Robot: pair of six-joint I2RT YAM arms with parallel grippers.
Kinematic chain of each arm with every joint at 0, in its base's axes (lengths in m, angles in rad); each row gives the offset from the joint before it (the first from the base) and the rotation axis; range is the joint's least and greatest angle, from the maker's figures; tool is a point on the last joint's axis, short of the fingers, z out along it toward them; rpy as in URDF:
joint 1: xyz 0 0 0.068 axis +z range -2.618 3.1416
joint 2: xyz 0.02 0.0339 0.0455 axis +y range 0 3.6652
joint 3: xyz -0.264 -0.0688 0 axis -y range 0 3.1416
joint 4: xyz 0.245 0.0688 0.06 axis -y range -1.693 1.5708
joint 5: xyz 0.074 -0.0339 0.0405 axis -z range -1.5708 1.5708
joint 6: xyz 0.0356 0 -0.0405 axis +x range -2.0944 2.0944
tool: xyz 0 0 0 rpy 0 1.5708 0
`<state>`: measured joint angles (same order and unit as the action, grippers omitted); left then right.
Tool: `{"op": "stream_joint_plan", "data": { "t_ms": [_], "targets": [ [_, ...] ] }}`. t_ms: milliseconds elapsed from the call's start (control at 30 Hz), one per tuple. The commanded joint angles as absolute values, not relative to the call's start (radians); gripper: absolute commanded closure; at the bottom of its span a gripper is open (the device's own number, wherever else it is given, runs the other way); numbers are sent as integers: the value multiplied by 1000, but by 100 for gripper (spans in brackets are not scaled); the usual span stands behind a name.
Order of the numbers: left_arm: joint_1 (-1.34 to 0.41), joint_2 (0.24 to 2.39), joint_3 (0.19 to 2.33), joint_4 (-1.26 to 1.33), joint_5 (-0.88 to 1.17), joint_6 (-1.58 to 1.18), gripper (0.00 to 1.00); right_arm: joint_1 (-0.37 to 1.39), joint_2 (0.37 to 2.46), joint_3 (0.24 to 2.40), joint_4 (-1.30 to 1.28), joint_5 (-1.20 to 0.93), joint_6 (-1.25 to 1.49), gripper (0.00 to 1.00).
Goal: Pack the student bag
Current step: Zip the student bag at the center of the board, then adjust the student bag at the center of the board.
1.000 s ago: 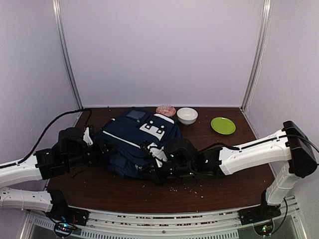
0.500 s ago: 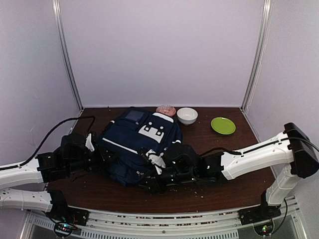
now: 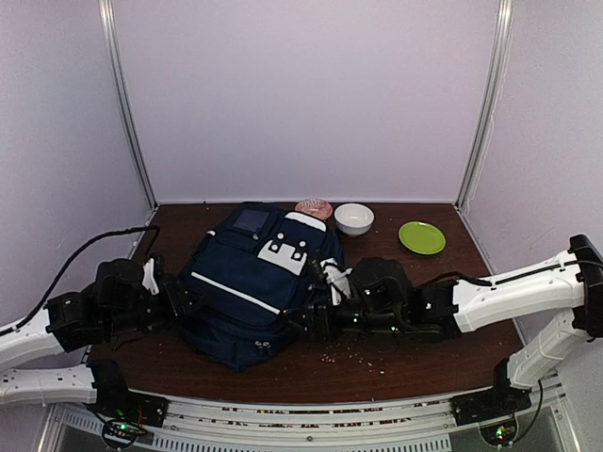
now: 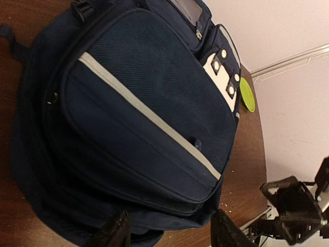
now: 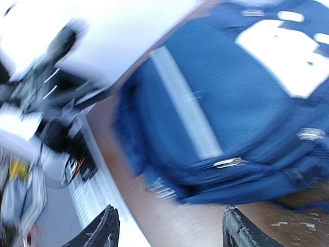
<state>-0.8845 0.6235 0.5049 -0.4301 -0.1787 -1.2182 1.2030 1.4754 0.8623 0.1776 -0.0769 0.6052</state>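
Observation:
The student bag [image 3: 247, 282] lies flat on the brown table, its front up, with the white stripe and white patches showing. My left gripper [image 3: 177, 303] sits just off its left side, open. In the left wrist view the student bag [image 4: 139, 108] fills the frame, and the left gripper [image 4: 169, 237] holds nothing. My right gripper [image 3: 301, 325] is at the bag's right lower corner, open. The right wrist view is blurred. It shows the student bag [image 5: 221, 103] beyond the right gripper [image 5: 172, 231], with bare table between the fingertips.
Behind the bag stand a white bowl [image 3: 353, 218], a pink crumpled object [image 3: 313, 208] and a green plate [image 3: 421, 237]. Crumbs [image 3: 353, 353] are scattered on the table near the front edge. White walls enclose the table on three sides.
Both grippers have gone from shut to open and let go of the bag. The left arm drew back to the left, the right arm to the right. The bag has settled flatter.

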Motion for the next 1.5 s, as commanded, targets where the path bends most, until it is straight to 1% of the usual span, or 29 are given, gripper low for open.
{"op": "stream_joint_plan", "data": {
  "t_ms": [0,67,167,267,400,500,600,867,1033,1167,1267,1367,1467],
  "targets": [
    [-883,529,543,-625,-323,-1150,8,1075,1488,801,228,21,847,33],
    [-882,512,539,-635,-378,-1123,9,1029,1521,801,251,23,880,34],
    [-880,529,539,-594,-407,-1097,13,972,1582,833,242,55,931,33],
    [-881,569,547,-546,-407,-1077,13,935,1626,852,298,69,939,32],
    [-879,606,556,-516,-395,-1056,14,881,1715,933,259,41,955,34],
    [-879,610,569,-512,-383,-1042,14,863,1776,996,233,28,914,35],
    [-879,590,572,-532,-396,-1034,14,843,1870,1110,155,-35,862,35],
    [-877,508,562,-577,-436,-1037,14,836,2044,1371,90,-242,798,36],
    [-876,500,561,-597,-454,-1029,14,847,2093,1518,39,-309,740,36],
    [-876,506,562,-593,-462,-1016,13,843,2026,1527,-4,-288,672,35],
    [-876,515,578,-586,-477,-991,13,844,1902,1492,-79,-195,590,36],
    [-876,531,606,-559,-492,-924,13,862,1692,1377,-123,22,490,35],
    [-874,574,656,-570,-560,-885,12,909,1475,1234,-126,341,394,29]
  ]
}}
